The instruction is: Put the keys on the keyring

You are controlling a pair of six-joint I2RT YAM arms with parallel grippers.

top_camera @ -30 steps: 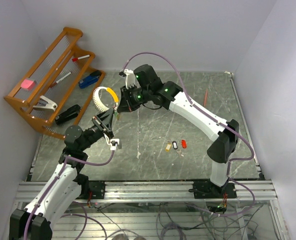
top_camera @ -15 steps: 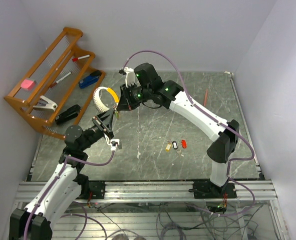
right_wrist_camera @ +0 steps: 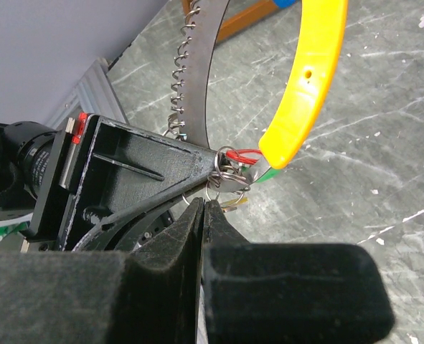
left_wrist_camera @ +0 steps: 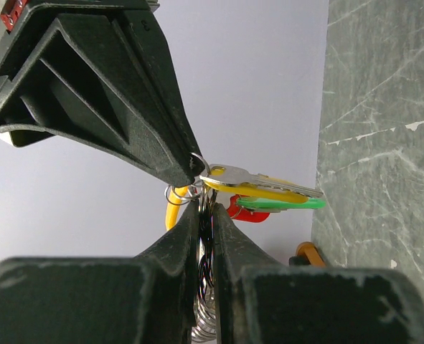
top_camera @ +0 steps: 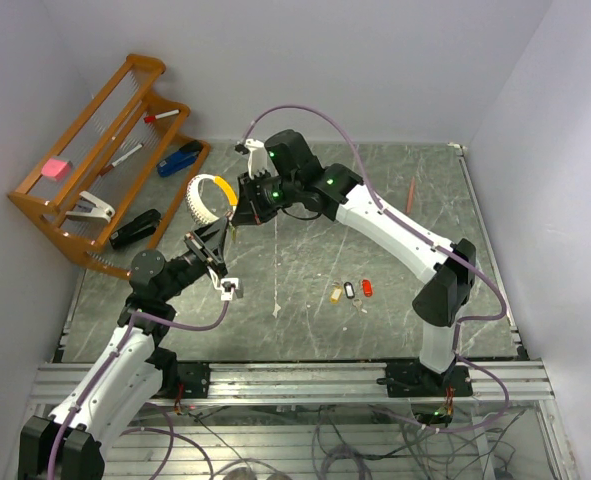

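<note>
The keyring (top_camera: 220,182), a big loop with an orange-yellow band and a silvery coiled part, is held up over the table's back left. My left gripper (top_camera: 220,233) is shut on its coil (left_wrist_camera: 204,326). In the left wrist view, keys with yellow (left_wrist_camera: 269,192), green and red tags hang just past my left gripper (left_wrist_camera: 206,204). My right gripper (top_camera: 237,214) meets it from the right, shut, its tips (right_wrist_camera: 204,204) pinching a key's small wire ring (right_wrist_camera: 226,179) beside the yellow band (right_wrist_camera: 308,86). Three more keys (top_camera: 350,290) lie loose on the table.
A wooden rack (top_camera: 85,170) with staplers, markers and a pink block stands against the left wall. A red pen (top_camera: 411,193) lies at the back right. Walls close in the table on three sides.
My right gripper has crept slightly to the front by the keyring. The left arm and the loose keys have stayed put.
</note>
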